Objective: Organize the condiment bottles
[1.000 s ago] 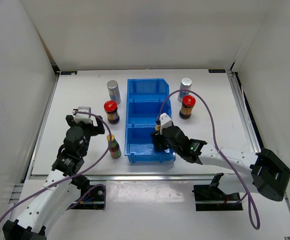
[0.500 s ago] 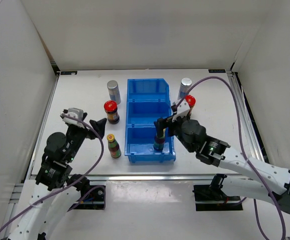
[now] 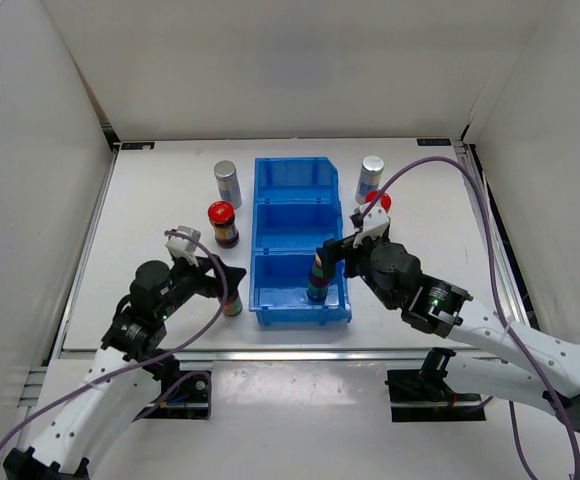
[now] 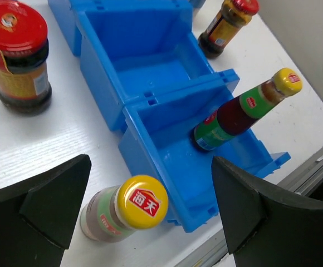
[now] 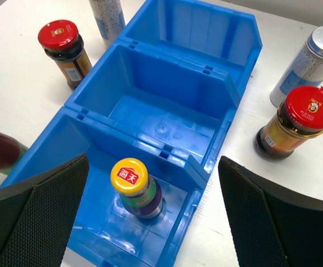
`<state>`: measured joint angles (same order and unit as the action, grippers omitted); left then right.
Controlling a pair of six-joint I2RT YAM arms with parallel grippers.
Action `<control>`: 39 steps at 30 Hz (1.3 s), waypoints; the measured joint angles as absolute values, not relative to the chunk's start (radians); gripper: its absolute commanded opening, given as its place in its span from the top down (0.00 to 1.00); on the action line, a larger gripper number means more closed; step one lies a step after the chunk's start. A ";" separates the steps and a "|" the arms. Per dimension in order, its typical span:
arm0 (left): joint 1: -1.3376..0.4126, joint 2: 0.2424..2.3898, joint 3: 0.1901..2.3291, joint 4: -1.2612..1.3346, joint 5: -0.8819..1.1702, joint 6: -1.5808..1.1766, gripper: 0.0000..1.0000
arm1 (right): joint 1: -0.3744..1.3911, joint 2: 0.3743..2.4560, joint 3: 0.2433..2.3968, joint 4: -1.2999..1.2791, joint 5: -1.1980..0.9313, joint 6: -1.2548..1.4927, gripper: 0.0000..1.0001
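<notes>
A yellow-capped bottle (image 3: 317,278) (image 5: 135,186) stands upright in the near compartment of the blue bin (image 3: 300,205). My right gripper (image 3: 342,242) (image 5: 153,162) hangs open just above it, touching nothing. A second yellow-capped bottle (image 3: 232,300) (image 4: 129,211) stands on the table left of the bin. My left gripper (image 3: 220,276) (image 4: 150,164) is open above it, one finger to each side and clear of it. Two red-lidded jars (image 3: 222,223) (image 3: 375,205) and two silver-capped bottles (image 3: 227,183) (image 3: 371,176) flank the bin; the right arm half hides the right jar.
The bin's middle (image 5: 167,105) and far (image 5: 197,28) compartments hold nothing. The near table edge and a metal rail (image 3: 300,352) run just in front of the bin. White walls close in the table on three sides.
My right gripper opened, left the yellow-capped bottle standing in the near compartment and pulled back up and right. My left arm swung right and toward the near table edge, over the bottle on the table.
</notes>
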<state>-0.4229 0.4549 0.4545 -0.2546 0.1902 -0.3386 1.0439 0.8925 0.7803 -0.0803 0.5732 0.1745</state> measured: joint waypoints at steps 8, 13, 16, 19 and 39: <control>-0.499 0.569 0.455 -0.231 0.096 -0.365 0.00 | 1.044 0.888 0.775 -0.114 0.574 0.181 0.00; -0.555 0.580 0.455 -0.233 0.004 -0.375 0.09 | 1.044 0.878 0.773 -0.119 0.578 0.182 0.00; -0.574 0.600 0.455 -0.236 -0.042 -0.377 0.18 | 1.044 0.876 0.770 -0.122 0.581 0.188 0.00; -0.577 0.628 0.455 -0.240 -0.066 -0.379 0.27 | 1.044 0.876 0.766 -0.126 0.586 0.196 0.00; -0.583 0.804 0.828 -0.431 -0.226 -0.154 0.89 | 1.044 0.835 0.755 -0.163 0.630 0.206 0.00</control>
